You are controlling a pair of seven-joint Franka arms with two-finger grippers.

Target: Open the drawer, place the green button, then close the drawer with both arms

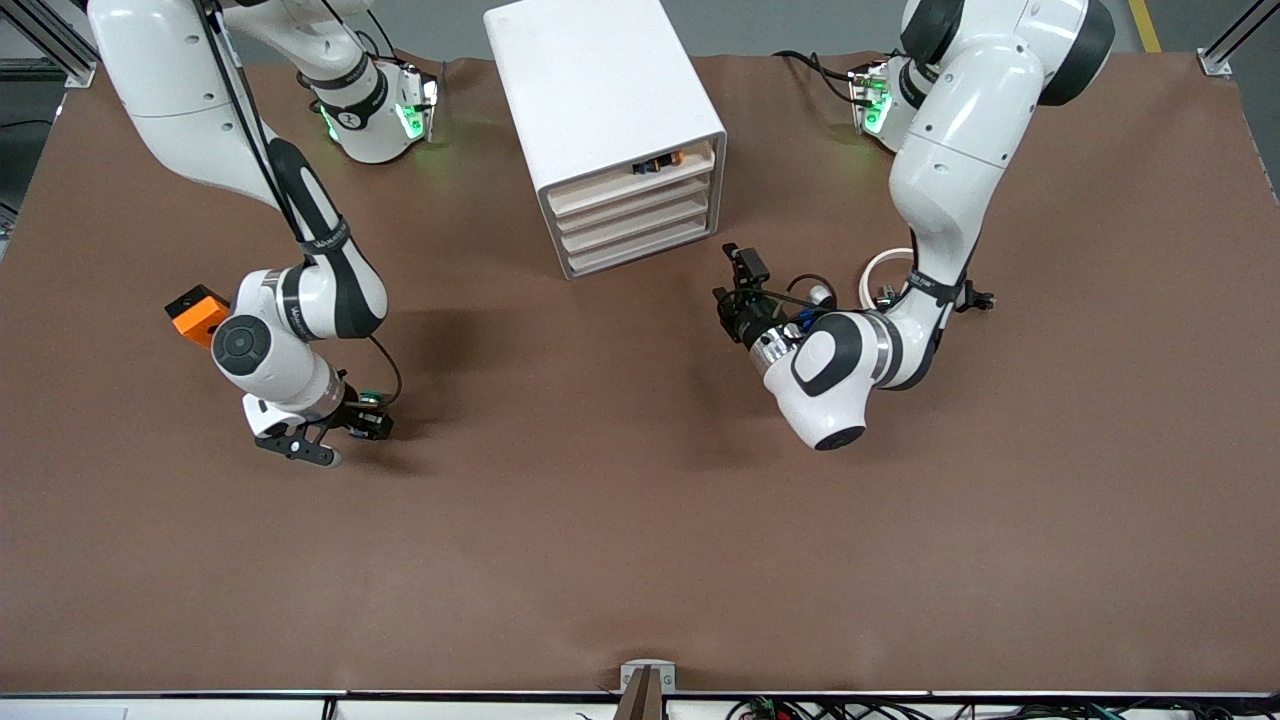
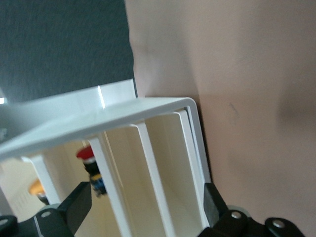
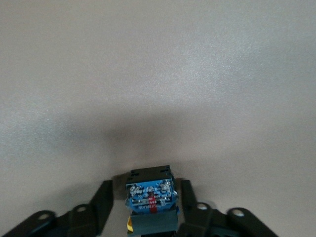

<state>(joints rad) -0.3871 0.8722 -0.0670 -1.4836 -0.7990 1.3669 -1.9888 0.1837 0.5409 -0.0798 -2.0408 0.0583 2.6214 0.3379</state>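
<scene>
Right wrist view: black two-finger right gripper [image 3: 148, 200] clamped on the tiny push button [image 3: 150, 197], one finger on each flank of its dark blocky body, blue terminal face turned away from the brown table mat [image 3: 158, 74] below. In the front view, same right gripper [image 1: 335, 430] low over the mat, well away from the boxy white four-tray cabinet [image 1: 610, 130], toward the right arm's end of the table and nearer the front camera than the cabinet; green part of the wrist camera showing beside the wrist, button's long axis seemingly along the fingers, though hard to tell. Right arm folded at the elbow, forearm sloping down to the mat, orange cube [image 1: 197, 312] just beside its elbow.

Black two-finger left gripper [image 1: 742, 290] spread wide, holding nothing, near the cabinet's lower front corner at the left arm's end, aimed at the stacked white trays. Left wrist view: dark fingers [image 2: 79, 205] apart, tray fronts between them; red-capped push button [image 2: 89, 157] lying in the second tray from the top. Lowest tray, the white drawer [image 1: 640, 250], flush with those above, shut. Left arm bent low, wrist level with the cabinet front. White ring [image 1: 885, 272] close by the left forearm.
</scene>
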